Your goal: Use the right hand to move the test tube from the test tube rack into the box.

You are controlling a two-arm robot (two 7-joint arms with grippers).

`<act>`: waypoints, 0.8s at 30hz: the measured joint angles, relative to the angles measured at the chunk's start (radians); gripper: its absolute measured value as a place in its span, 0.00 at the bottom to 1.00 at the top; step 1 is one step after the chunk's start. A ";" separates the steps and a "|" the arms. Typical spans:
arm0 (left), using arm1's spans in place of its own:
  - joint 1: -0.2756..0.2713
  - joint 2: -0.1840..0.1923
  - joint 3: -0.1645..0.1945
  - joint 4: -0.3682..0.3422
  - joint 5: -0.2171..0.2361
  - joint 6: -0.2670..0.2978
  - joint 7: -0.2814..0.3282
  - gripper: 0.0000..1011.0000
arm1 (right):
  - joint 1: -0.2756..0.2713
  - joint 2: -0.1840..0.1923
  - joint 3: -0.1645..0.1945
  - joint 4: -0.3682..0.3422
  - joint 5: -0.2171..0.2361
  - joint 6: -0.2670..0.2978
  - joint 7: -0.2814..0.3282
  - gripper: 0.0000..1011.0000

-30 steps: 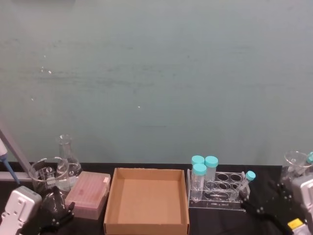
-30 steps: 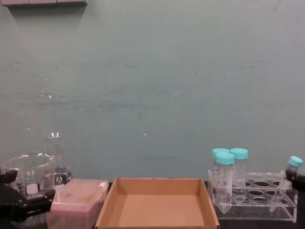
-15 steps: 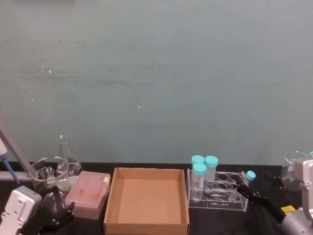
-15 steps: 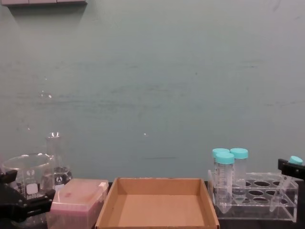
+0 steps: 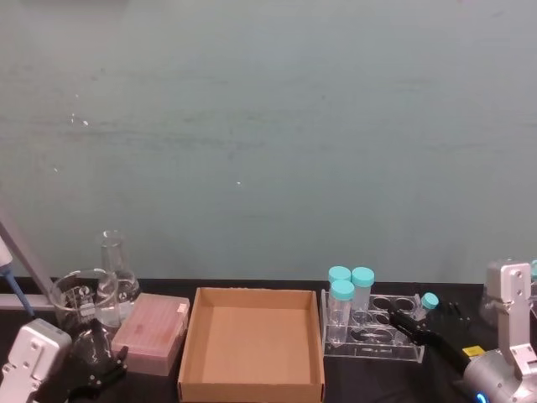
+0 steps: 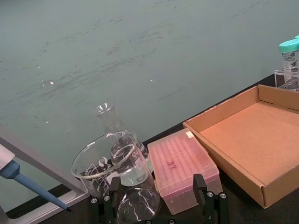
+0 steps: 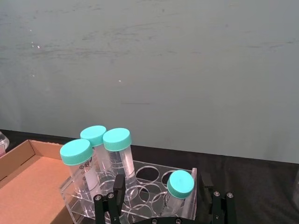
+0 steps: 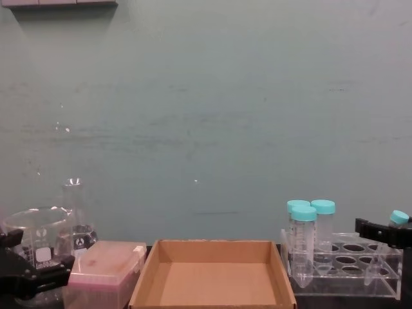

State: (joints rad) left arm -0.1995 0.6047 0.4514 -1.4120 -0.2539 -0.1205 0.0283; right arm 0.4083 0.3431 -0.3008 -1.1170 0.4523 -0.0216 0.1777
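Teal wall [image 5: 252, 126], black table [image 5: 377, 378]: the right end effector [image 7: 162, 179] stands spread by the test tube [image 7: 181, 185].

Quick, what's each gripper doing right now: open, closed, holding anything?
Left gripper: open.
Right gripper: open, fingers either side of the small tube, not gripping it.

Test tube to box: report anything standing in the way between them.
Three wider teal-capped tubes stand at the test tube rack's left end, between the test tube at its right end and the box. It probably needs lifting above them.
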 joint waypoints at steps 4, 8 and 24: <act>0.000 0.000 0.000 0.000 0.000 0.000 0.000 0.99 | 0.002 -0.008 0.004 0.004 -0.014 0.000 0.001 0.99; 0.000 0.000 0.000 0.000 0.000 0.000 0.000 0.99 | 0.002 -0.016 0.012 0.007 -0.031 -0.004 0.000 0.99; 0.000 0.000 0.000 0.000 0.000 0.000 0.000 0.99 | -0.005 -0.029 0.045 0.015 -0.071 -0.006 -0.004 0.99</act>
State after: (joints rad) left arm -0.1995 0.6047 0.4514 -1.4120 -0.2538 -0.1205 0.0283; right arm 0.4030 0.3142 -0.2554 -1.1017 0.3812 -0.0274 0.1733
